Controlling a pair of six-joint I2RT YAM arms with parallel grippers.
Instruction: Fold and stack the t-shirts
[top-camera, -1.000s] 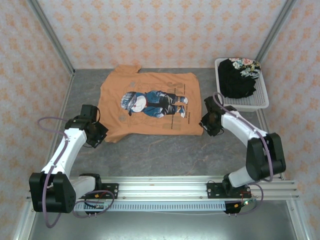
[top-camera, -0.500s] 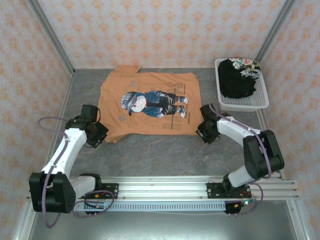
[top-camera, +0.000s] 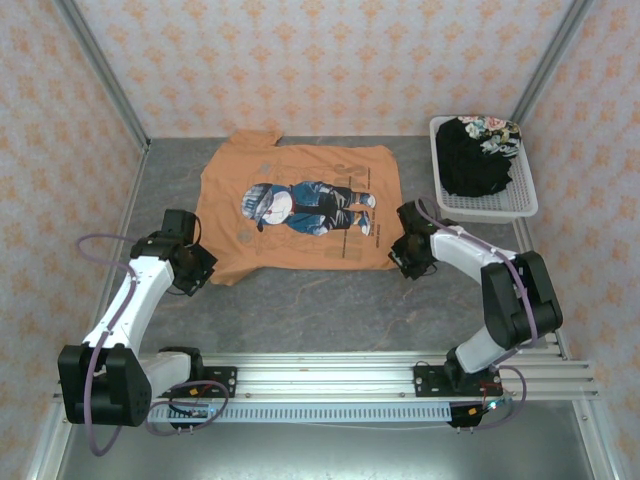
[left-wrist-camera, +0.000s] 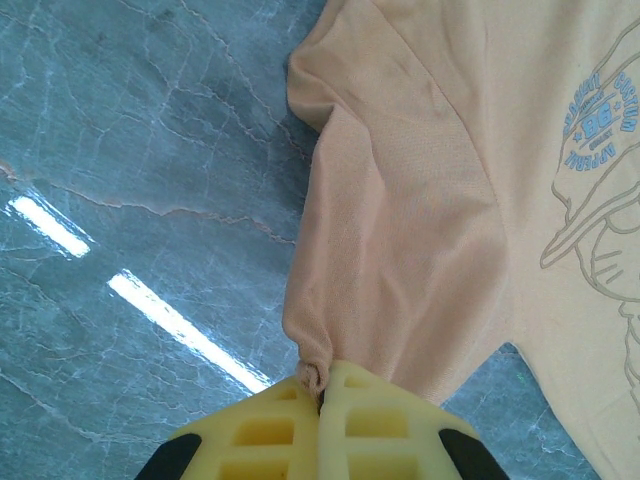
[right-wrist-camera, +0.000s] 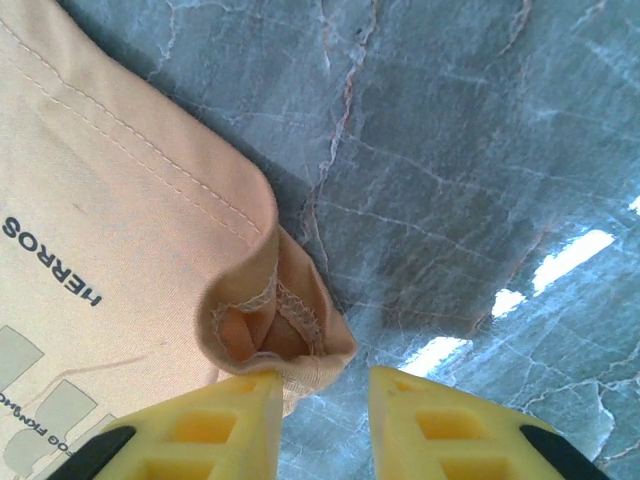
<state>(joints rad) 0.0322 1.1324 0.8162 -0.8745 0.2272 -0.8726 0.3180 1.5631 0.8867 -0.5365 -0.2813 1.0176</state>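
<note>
Along the near edge runs a silver aluminium rail (top-camera: 320, 372), and both arm bases are bolted on it. Between the rail and the shirt there is a wide band of bare grey marble-patterned table (top-camera: 320, 300), open for moving.

The left arm reaches forward and a little to the right, with the elbow low near its base. The left gripper (top-camera: 203, 270) sits at the near left corner of the light orange cotton t-shirt with the cartoon figure print (top-camera: 297, 208). In the left wrist view its yellow fingers (left-wrist-camera: 375, 415) are pressed together, and a bunched bit of the orange sleeve edge (left-wrist-camera: 315, 375) is pinched between them. To the left of this sleeve the table is free up to the metal frame post.

The right arm bends back from its base and points to the left. The right gripper (top-camera: 400, 260) is low at the near right corner of the same shirt. In the right wrist view its two fingers stand apart, with bare table visible in the gap (right-wrist-camera: 325, 385). The curled hem corner (right-wrist-camera: 270, 325) lies against the finger on the shirt side.

The orange shirt lies flat, print up, in the middle of the table, and its far edge comes close to the back wall (top-camera: 330, 60).

At the far right, well apart from the shirt, a white plastic mesh basket (top-camera: 500, 208) holds a crumpled black t-shirt (top-camera: 472, 165) with a floral patch (top-camera: 492, 132) on top.
</note>
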